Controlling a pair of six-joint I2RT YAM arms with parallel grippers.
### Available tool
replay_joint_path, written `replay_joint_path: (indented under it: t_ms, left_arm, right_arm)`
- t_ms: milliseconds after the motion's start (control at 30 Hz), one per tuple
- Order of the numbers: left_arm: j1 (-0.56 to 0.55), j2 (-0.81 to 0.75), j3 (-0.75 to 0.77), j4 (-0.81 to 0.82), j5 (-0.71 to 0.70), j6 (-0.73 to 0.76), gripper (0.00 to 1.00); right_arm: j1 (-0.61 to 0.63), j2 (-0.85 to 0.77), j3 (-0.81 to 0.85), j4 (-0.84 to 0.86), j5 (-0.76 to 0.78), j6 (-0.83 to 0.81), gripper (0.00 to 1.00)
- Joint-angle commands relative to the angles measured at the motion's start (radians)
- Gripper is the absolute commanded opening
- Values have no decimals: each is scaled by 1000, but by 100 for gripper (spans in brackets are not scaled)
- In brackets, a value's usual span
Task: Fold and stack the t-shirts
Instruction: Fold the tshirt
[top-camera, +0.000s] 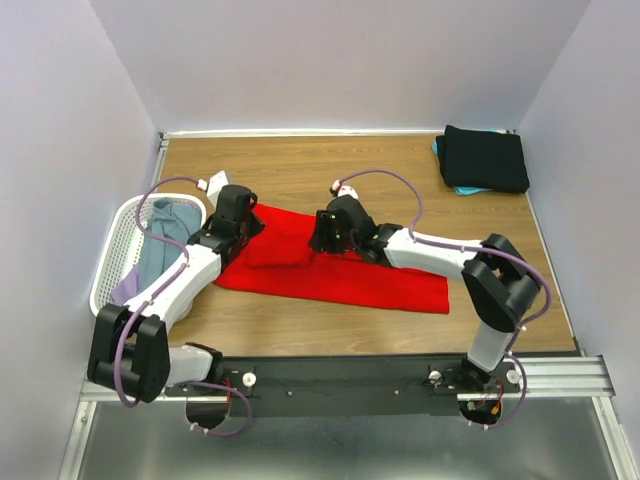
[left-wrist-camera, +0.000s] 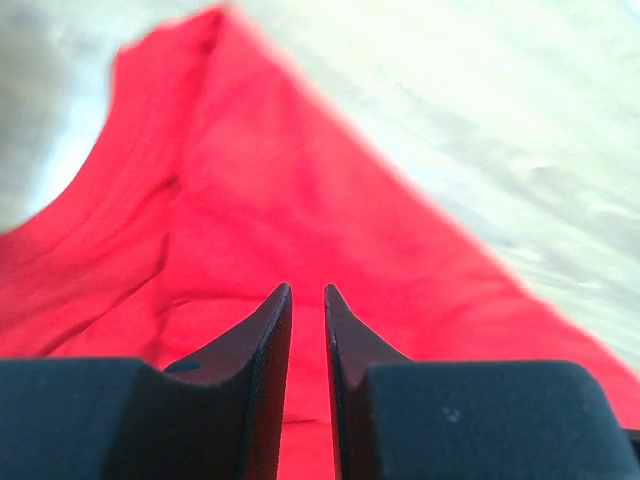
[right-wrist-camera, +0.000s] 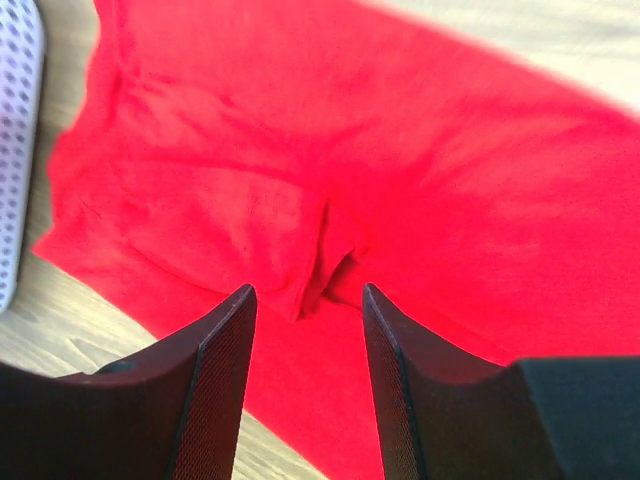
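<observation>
Red t-shirt (top-camera: 330, 278) under left jaws, nearly closed; right jaws spread apart.

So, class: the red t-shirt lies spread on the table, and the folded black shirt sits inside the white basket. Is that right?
Not quite: the folded black shirt sits at the far right corner of the table, not inside the white basket, as the top external view shows.

The red t-shirt (top-camera: 330, 280) is soft matt cloth, the table (top-camera: 300, 165) grained wood, the basket (top-camera: 112, 255) seemingly perforated white plastic.
</observation>
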Motion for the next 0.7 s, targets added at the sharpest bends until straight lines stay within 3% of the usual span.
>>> replay_joint_path:
  t_ms: [0,167,367,667]
  left_arm:
    - [-45,-12,37,-42,-35,22,27]
    - [-140,61,-13,16,20,-91,27]
    - [-166,194,-56,125,97,-194,27]
    - [-131,433,102,104,71,-173,27]
  right_arm:
    - [-39,-65,5,-94,97,-49,55]
    - [-156,-108,-54,-134,106,-84,55]
    - [-234,-149,-117,-210,187,-116,55]
    - [-281,-172,-248,-278,299,-104,56]
